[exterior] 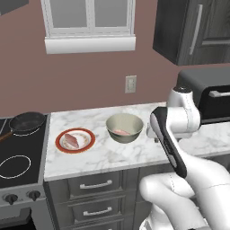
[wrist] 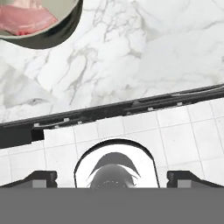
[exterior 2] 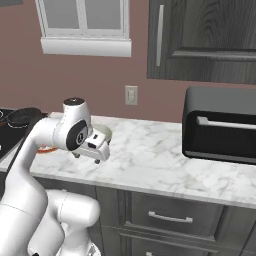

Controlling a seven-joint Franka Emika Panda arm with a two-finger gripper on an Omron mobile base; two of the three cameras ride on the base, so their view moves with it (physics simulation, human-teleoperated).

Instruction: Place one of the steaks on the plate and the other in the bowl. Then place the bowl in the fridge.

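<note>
One steak (exterior: 70,140) lay on the plate (exterior: 87,143), left on the counter (exterior: 117,155). The other steak (exterior: 121,132) sat in the bowl (exterior: 124,128), just right of the plate. The gripper (wrist: 112,178) hung above the counter's near edge, right of the bowl, with its jaws spread wide and nothing between them. A pan (exterior: 27,122) rested on the stove (exterior: 18,166), far left.
</note>
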